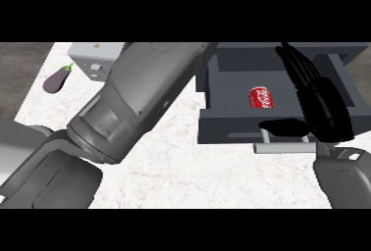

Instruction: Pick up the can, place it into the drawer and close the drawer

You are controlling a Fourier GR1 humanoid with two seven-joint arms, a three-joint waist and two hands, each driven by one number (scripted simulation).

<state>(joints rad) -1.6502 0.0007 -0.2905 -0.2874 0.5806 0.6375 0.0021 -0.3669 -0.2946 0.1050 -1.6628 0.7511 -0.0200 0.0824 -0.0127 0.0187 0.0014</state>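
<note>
A red can (261, 97) lies on its side inside the open grey drawer (225, 130) at the upper right. My right hand (322, 105) hangs over the drawer's right part with straight fingers pointing away, its thumb (284, 126) near the front wall, just right of the can and holding nothing. A grey bar handle (282, 147) runs along the drawer's front. My left forearm (138, 98) crosses the middle of the view towards the top; the left hand is hidden beyond the upper edge.
A purple eggplant (57, 80) lies at the counter's left edge. A light grey box (92, 58) stands at the back left, partly behind my left forearm. White marbled counter (210, 171) spreads in front of the drawer.
</note>
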